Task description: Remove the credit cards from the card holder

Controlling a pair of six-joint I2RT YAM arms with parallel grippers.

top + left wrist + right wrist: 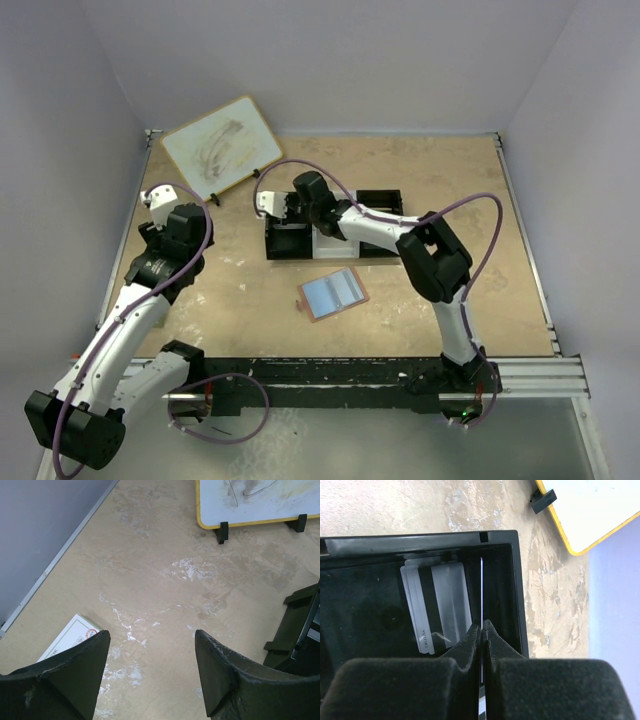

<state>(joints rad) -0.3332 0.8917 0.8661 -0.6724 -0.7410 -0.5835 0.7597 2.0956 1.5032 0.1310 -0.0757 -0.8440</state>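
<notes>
right jaws pinch credit card (481, 590) edge-on, face hidden

Nothing reads clearly; a pale card (437, 600) lying in the black tray (518, 595) bears a short line of dark characters along one edge, too small to make out; a white sheet (70, 639) carries fine print and a red mark, both illegible.

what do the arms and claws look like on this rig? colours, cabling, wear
Left arm and right arm: white links, black joints. A purple cable loops along each. Left claw and right claw have black wedge-shaped fingers; the left's edges are scuffed pale.
</notes>
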